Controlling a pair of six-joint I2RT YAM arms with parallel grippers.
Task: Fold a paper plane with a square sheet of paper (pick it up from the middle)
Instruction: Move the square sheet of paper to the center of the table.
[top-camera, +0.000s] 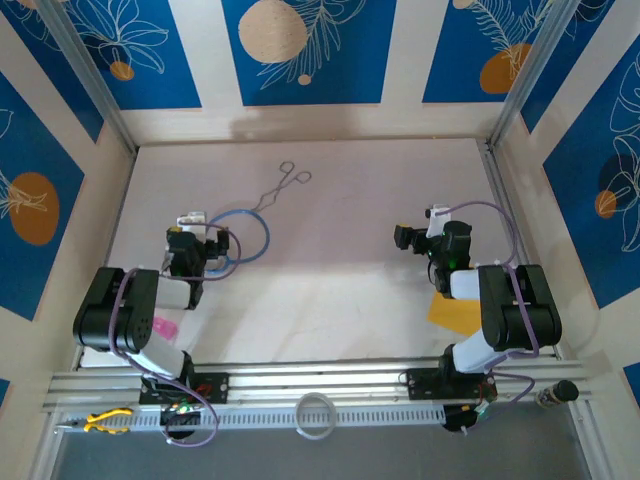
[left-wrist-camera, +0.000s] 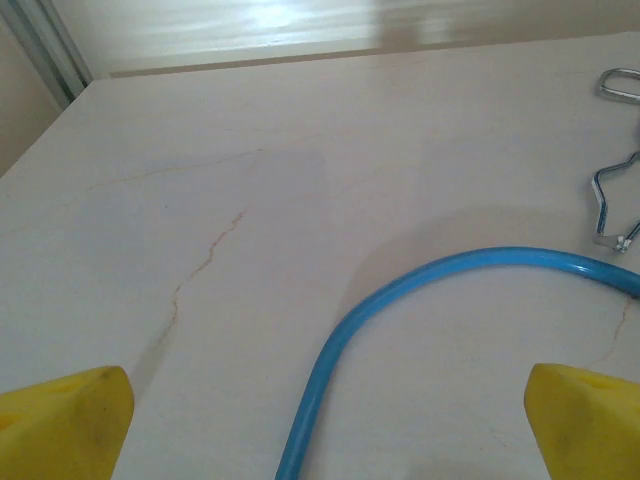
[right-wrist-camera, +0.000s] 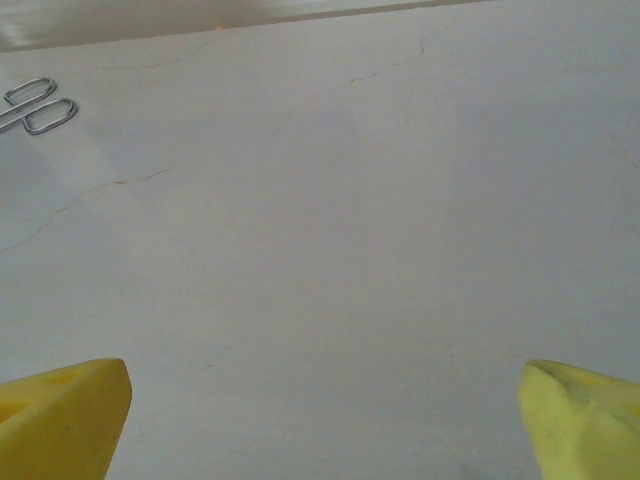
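Gaping, left tool (left-wrist-camera: 325, 425), right tool (right-wrist-camera: 320, 420), blue cable (left-wrist-camera: 400, 290) before left, forceps (top-camera: 283, 185) beyond, sheet (top-camera: 453, 312) behind right

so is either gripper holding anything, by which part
Nothing is held. The left gripper and right gripper stand open, empty; the orange-yellow paper sheet lies on the table.

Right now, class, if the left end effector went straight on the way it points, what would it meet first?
The left end effector would probably meet the blue cable first, though depth is unclear.
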